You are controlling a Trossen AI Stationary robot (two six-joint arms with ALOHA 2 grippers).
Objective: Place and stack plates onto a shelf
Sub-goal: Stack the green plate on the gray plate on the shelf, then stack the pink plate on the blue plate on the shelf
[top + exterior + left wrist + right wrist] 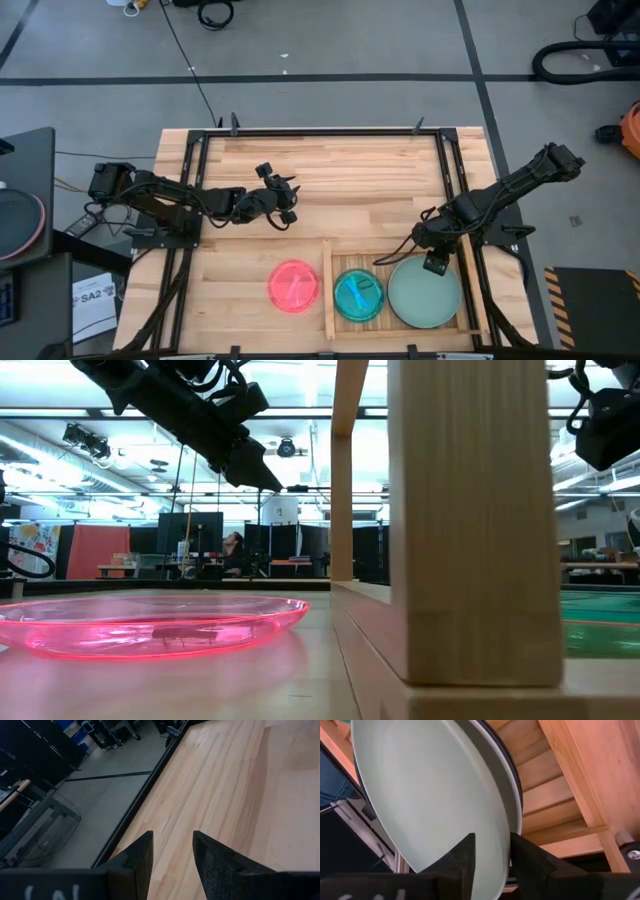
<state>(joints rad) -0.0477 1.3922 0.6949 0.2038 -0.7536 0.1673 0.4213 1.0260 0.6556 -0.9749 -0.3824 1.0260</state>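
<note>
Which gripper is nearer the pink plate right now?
Left. The left gripper hangs above the bare table just behind the pink plate; the right gripper is farther off, at the mint plate's rim on the shelf.

In the low view a wooden post (470,520) hid most of the shelf (365,615), and the pink plate (150,622) was cut off at the left edge. Under the mint plate (435,795) another grey-green plate and a dark rim (507,767) showed.
</note>
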